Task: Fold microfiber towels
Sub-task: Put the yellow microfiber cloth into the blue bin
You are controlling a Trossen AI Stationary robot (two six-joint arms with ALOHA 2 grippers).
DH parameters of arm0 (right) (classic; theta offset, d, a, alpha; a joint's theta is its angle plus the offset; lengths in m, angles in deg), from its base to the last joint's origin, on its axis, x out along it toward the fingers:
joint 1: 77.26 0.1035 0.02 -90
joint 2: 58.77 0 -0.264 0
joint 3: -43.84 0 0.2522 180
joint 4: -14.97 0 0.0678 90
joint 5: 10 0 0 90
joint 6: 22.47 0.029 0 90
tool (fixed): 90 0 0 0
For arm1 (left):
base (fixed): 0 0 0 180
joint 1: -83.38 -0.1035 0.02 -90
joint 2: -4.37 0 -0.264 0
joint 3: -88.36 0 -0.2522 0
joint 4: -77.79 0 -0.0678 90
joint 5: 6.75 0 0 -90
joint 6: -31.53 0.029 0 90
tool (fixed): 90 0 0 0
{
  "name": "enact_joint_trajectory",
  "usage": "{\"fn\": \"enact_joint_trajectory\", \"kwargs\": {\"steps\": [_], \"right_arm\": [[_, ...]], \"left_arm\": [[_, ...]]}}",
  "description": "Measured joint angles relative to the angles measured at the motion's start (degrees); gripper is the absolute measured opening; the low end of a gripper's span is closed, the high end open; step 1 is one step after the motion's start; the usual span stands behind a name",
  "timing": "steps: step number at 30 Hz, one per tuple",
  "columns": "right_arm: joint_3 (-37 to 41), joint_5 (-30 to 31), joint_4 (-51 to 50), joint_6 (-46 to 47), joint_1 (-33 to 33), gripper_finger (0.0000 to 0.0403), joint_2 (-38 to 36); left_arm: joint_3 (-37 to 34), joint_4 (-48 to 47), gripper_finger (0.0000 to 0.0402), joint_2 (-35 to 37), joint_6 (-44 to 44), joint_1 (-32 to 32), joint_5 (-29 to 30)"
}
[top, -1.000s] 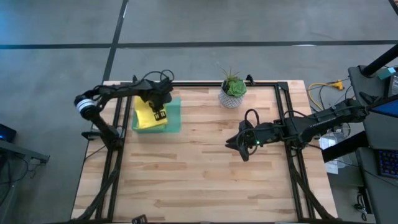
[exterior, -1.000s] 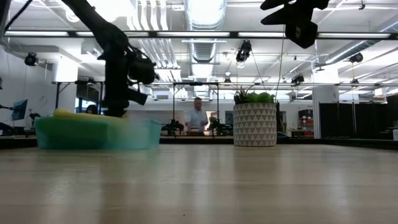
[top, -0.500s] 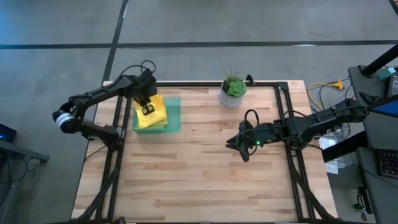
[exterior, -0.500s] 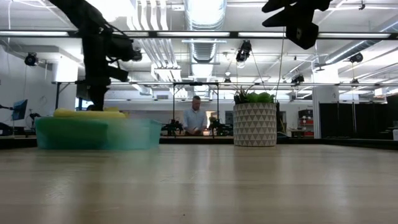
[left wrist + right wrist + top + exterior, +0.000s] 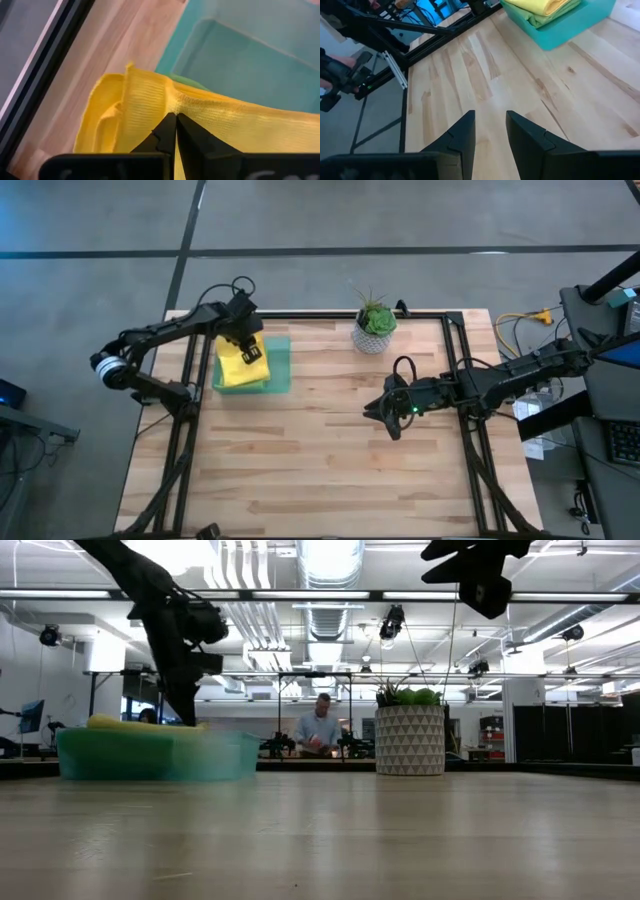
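A yellow microfiber towel [image 5: 238, 368] lies folded in a see-through green tray [image 5: 282, 370] at the table's far left, on top of a lime green towel [image 5: 186, 83]. My left gripper [image 5: 250, 353] slants down over the tray, shut on the yellow towel [image 5: 135, 105]. The low view shows its tip [image 5: 188, 718] at the towel's top. My right gripper [image 5: 385, 413] hangs open above the bare table right of centre, touching nothing [image 5: 490, 114]. My left gripper pinches a raised fold of the yellow towel's top layer [image 5: 172, 102] between its two fingertips. The fingers slant down from above. The cloth puckers up toward the tips, and the rest of the towel lies in the tray.
A small potted plant [image 5: 374, 326] stands at the far edge near the middle. A black frame [image 5: 330, 313] borders the wooden table. Beyond the table a person [image 5: 320, 730] shows in the room. Bare wood stretches across the near half [image 5: 320, 470].
My left gripper has stayed shut over the tray and shifted slightly toward the table's far left, rising a little. It has tipped from upright to slanting, and the arm's elbow has swung out to the left. The yellow towel remains in the tray.
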Motion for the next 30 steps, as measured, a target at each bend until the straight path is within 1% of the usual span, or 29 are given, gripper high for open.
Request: {"fn": "enact_joint_trajectory", "kwargs": {"steps": [4, 6, 8, 12, 14, 15, 17, 18, 20, 26, 27, 30], "right_arm": [[0.0, -0.2, 0.0, 1.1, 0.0, 0.0105, 0.0], [0.0, -0.4, 0.0, 1.1, 0.0, 0.0105, 0.0], [0.0, -0.4, 0.0, 1.1, 0.0, 0.0105, 0.0], [0.0, -0.4, 0.0, 1.1, 0.0, 0.0105, 0.0], [0.0, -0.4, 0.0, 1.1, 0.0, 0.0105, 0.0], [0.0, -0.4, 0.0, 1.1, 0.0, 0.0105, 0.0], [0.0, -0.4, 0.0, 1.1, 0.0, 0.0105, 0.0], [0.0, -0.4, 0.0, 1.1, 0.0, 0.0105, 0.0], [0.0, -0.4, 0.0, 1.0, 0.0, 0.0105, 0.0], [0.0, -0.4, 0.0, 0.9, 0.0, 0.0105, 0.0], [0.0, -0.4, 0.0, 0.9, 0.0, 0.0105, 0.0], [0.0, -0.4, 0.0, 1.3, 0.0, 0.0105, 0.0]], "left_arm": [[0.4, 0.9, 0.0003, -0.8, 1.6, -0.1, -0.3], [1.1, 1.3, 0.0016, -0.3, 3.4, -0.1, -0.5], [2.2, 1.3, 0.0041, 0.4, 4.6, -0.1, -0.9], [4.0, 1.3, 0.0108, 2.3, 4.8, -0.2, -3.0], [4.2, 1.2, 0.0137, 3.3, 4.5, -0.2, -3.0], [4.2, 0.6, 0.0148, 3.4, 4.5, -0.2, -2.8], [3.6, -1.2, 0.0157, 3.2, 4.5, -0.2, -1.2], [3.1, -2.4, 0.0154, 2.7, 4.5, -0.2, -0.2], [1.8, -3.3, 0.0134, 1.4, 4.4, -0.2, 0.7], [-0.4, -1.9, 0.0018, -5.1, 1.2, -0.2, 1.6], [-0.4, -1.6, 0.0009, -6.3, 0.6, -0.2, 2.2], [0.5, -1.4, 0.0005, -8.2, -0.5, -0.1, 5.2]]}}
